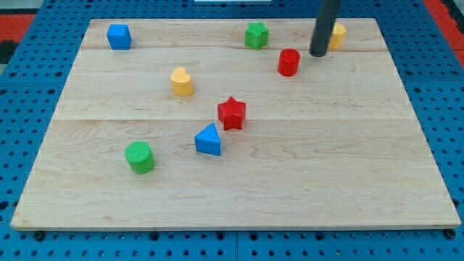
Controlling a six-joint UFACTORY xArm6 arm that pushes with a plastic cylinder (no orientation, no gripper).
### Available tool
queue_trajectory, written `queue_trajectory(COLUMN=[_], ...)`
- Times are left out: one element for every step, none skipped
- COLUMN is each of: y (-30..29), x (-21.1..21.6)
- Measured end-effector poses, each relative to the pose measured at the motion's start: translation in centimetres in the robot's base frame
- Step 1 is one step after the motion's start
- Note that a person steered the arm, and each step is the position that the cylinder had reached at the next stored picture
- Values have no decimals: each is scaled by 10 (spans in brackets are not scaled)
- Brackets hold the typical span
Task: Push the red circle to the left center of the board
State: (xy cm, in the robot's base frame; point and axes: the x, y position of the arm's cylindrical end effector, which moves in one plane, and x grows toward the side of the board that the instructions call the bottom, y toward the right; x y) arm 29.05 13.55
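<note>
**Barely begun: red circle sits far from the left center**

Still at the view's upper right, the red cylindrical circle block (288, 62) rests on the pale wooden counter (348, 167), well apart from the left center. The dark rod's tip (317, 54) stands just beside it on the right, seemingly apart, near a yellow block (338, 34) half hidden behind the rod. The tool is a plain rod: nothing opens, nothing is held. Nearly the whole push leftward remains, past the yellow heart-like block (181, 81). No writing or brand is visible.
</note>
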Motion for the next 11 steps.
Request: queue_trajectory(y=[-38,-64,-68,-162,-185,-173,-185,-251,-272,-310,-356], x=[21,65,90,93,109,114,140,157,163,186,186])
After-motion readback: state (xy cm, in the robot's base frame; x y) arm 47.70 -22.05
